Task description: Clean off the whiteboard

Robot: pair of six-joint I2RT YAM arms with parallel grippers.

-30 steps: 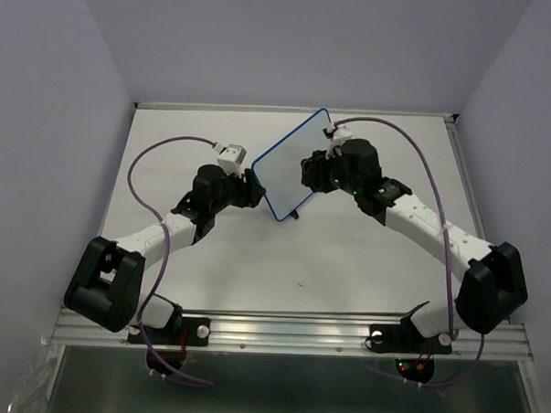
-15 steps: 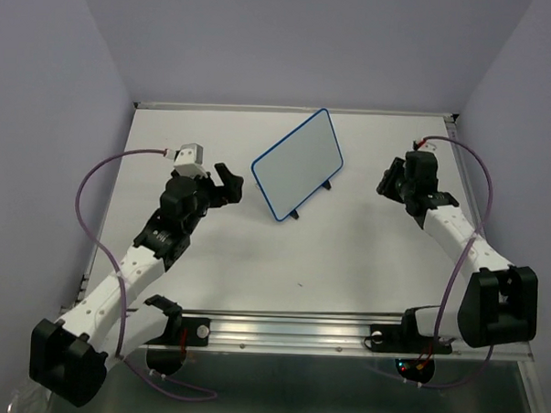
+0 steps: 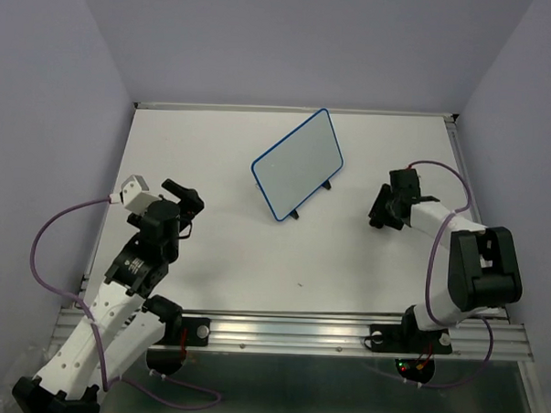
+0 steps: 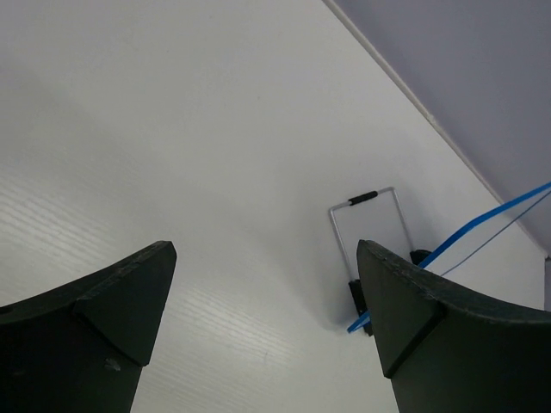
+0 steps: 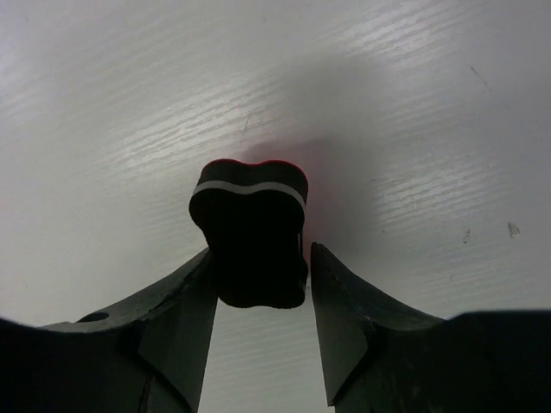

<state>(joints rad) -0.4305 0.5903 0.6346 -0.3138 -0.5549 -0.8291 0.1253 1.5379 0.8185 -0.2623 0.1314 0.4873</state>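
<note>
Left of bench [image 3: 227,259]: left fingers [image 4: 263,251] spread wide, empty.
Mid-bench, toward the back: whiteboard [image 3: 298,162] propped tilted on two feet — likely light, stiff, tippy; steady it by the blue frame's edge.
Right side: right fingers [image 5: 260,251] releasing black eraser [image 5: 250,206].

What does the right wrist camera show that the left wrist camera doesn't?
Only the right wrist view: a black eraser with a white stripe, being released by the right end effector. Only the left wrist view: the blue-framed edge of the whiteboard and a wire stand beside it, seen past the wide-open left end effector. Both: the white table.
</note>
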